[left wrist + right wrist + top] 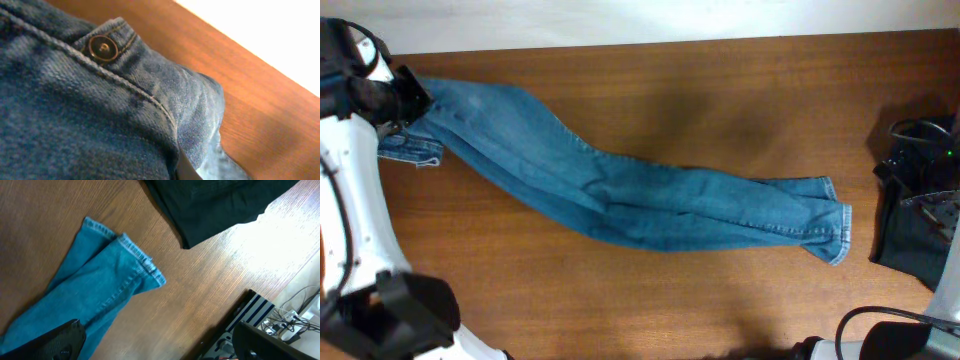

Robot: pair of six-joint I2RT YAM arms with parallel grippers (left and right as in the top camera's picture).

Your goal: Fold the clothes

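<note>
The clothes, a pair of blue jeans, stretch across the wooden table from the waistband, held up in the air at the far left, to the hems at the right. My left gripper sits at the waistband, shut on the denim. In the left wrist view the clothes fill the left and lower part of the frame, with a metal button and a stitched seam. The fabric hides most of the jaws. My right gripper hangs open above bare wood next to the leg ends, holding nothing.
A dark garment lies at the table's right edge beside the right arm and shows as a black cloth in the right wrist view. Cables and equipment sit past the table edge. The left arm's base stands at the front left.
</note>
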